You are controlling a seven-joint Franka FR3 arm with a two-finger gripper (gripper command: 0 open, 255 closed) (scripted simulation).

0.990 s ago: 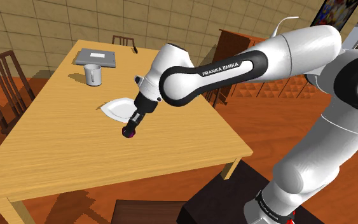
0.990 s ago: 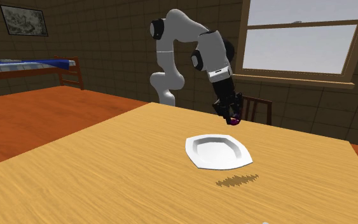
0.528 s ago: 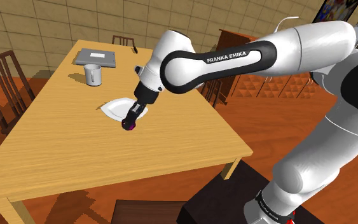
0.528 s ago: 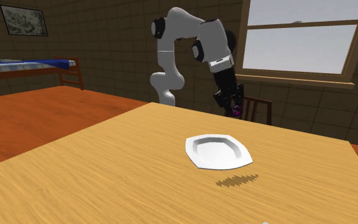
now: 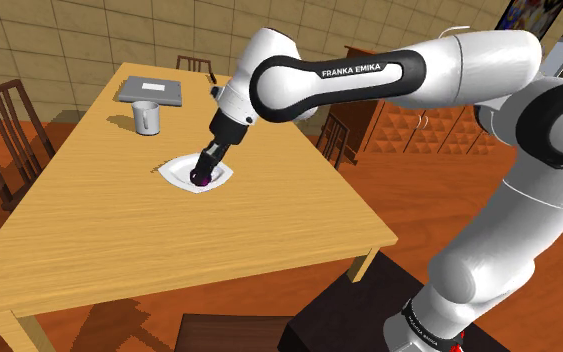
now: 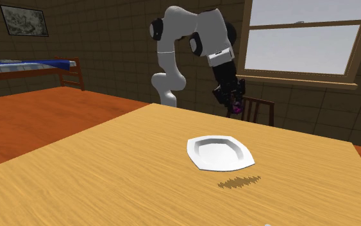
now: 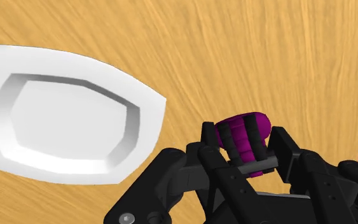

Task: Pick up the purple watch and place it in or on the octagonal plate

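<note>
**Purple watch (image 7: 242, 130) in transit, octagonal plate (image 7: 63, 121) not yet reached**

Since 1 s ago the arm had raised the hand (image 5: 202, 182) nearly straight up, hardly any nearer the white plate. It was clamped on the watch, held aloft. Carry step, approx. mid-task. From the wrist view the plate lay off to one side of the hand, so the next move prob. needed more travel to centre, then lower & let go.
</note>
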